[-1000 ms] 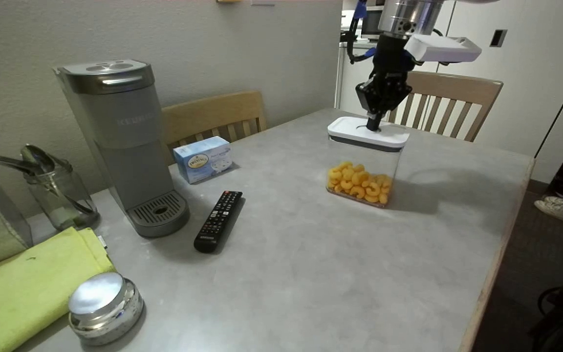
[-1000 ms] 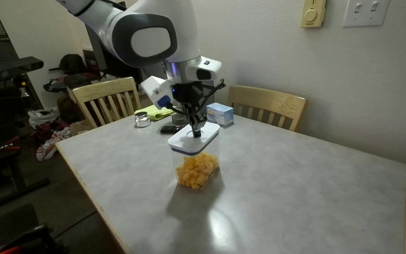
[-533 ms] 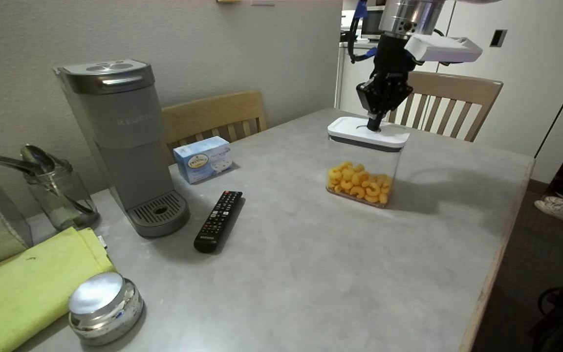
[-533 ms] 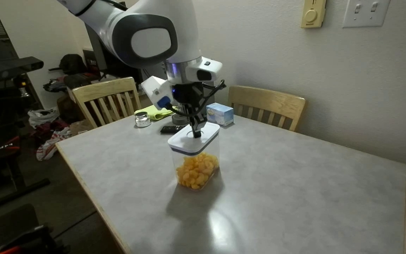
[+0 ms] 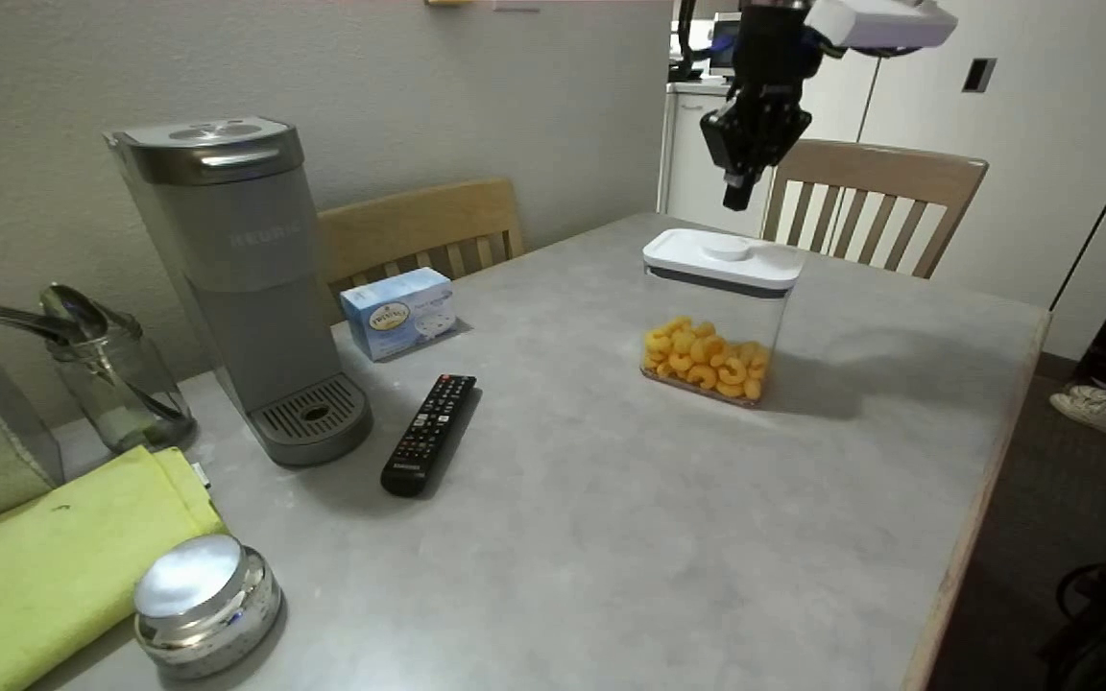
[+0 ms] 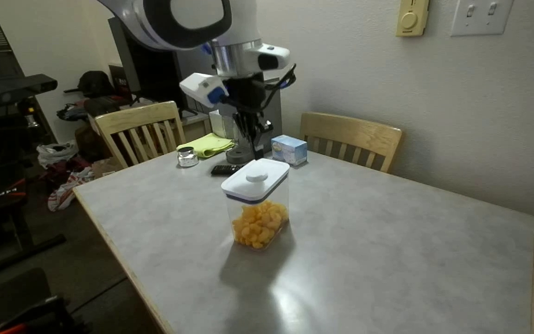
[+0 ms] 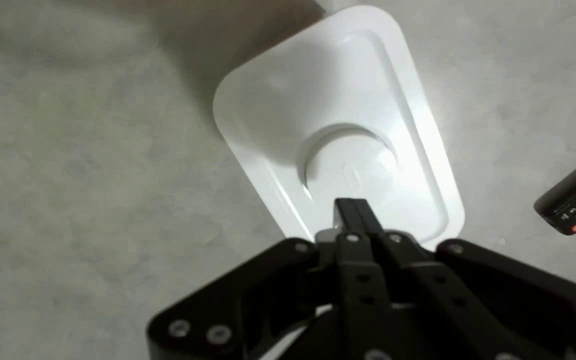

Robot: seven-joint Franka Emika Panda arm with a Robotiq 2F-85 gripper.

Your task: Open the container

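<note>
Our black fingers (image 7: 346,215), pinched together and empty, just lifted; the round white button (image 7: 353,167) popped up, so we think the white lid (image 7: 313,97) is loose. In an exterior view it still caps the clear plastic snack box (image 5: 718,301), right of centre on the gray tabletop (image 5: 582,470), a wooden chair (image 5: 884,161) at upper right.

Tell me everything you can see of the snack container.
The container is a clear rectangular box, apparently plastic, upright on the grey table. Its white, round-cornered lid is on, a dark band running beneath the edge; a round knob stands raised near the middle. Curled yellow-orange pieces lie inside, filling only the lower part. The closed gripper hangs above, apart from the lid; only the table visibly touches the container.
</note>
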